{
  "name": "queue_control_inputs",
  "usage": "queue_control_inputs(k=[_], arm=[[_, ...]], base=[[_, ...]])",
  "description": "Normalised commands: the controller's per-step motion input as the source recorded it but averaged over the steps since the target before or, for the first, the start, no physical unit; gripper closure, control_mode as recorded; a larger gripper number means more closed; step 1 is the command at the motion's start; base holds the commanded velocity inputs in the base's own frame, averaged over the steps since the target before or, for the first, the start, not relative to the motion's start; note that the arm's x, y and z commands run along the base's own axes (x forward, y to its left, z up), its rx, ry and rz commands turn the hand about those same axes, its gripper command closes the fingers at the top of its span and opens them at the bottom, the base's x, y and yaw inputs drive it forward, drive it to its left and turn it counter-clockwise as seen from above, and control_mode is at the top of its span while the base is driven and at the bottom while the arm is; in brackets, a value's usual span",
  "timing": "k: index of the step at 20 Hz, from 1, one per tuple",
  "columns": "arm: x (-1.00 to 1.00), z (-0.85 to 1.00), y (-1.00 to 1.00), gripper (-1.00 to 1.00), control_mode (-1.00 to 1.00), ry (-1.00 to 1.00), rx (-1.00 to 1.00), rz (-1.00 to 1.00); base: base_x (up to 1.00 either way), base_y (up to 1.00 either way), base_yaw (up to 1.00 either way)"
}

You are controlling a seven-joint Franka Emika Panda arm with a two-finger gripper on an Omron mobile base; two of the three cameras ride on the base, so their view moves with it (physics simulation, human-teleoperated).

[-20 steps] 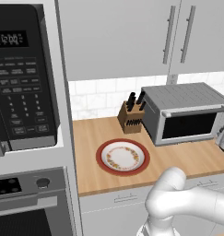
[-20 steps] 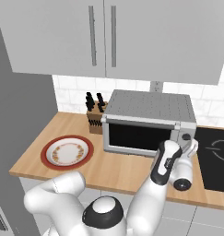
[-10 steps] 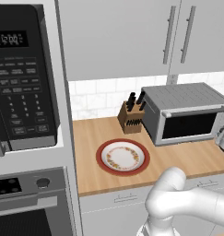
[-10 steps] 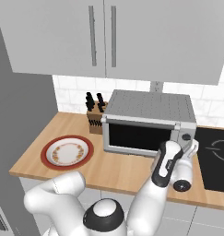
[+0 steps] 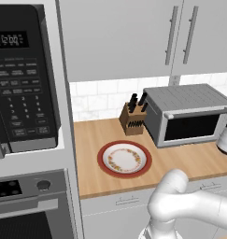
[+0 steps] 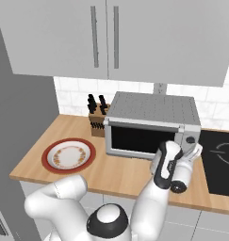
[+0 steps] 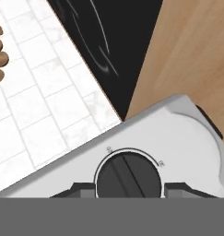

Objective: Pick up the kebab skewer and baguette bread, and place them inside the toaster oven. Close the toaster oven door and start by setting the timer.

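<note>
Toaster oven [image 6: 153, 126] sits on the counter [image 6: 120, 172] with its door [image 6: 142, 141] closed; the red-rimmed plate [image 6: 69, 155] is bare, so I judge the step in hand to be setting the timer. Gripper [image 7: 128, 186] is narrowed to a small gap, its 2 tips flanking the timer knob [image 7: 128, 177], though firm contact cannot be confirmed. To do this well: keep the hand square to the knob face, pinch evenly on both sides, and rotate about the knob's own axis without side pull.
</note>
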Motion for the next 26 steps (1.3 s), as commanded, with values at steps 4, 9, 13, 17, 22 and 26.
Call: queue_control_inputs(k=[4, 9, 13, 17, 22, 26], arm=[[0.0, -0.02, -0.34, 1.0, -1.0, 0.0, 0.35, -0.15], [-0.07, -0.19, -0.3, 1.0, -1.0, 0.0, 0.39, -0.09], [-0.18, -0.24, -0.43, 1.0, -1.0, 0.0, 0.45, -0.07], [0.0, -0.11, -0.53, 1.0, -1.0, 0.0, 0.49, -0.05], [-0.1, -0.21, -0.54, 1.0, -1.0, -0.02, 0.52, 0.0], [-0.2, -0.37, -0.42, 1.0, -1.0, -0.03, 0.5, -0.02]], base=[[0.0, 0.0, 0.0], [0.0, 0.0, 0.0], [0.0, 0.0, 0.0], [0.0, 0.0, 0.0], [0.0, 0.0, 0.0], [0.0, 0.0, 0.0]])
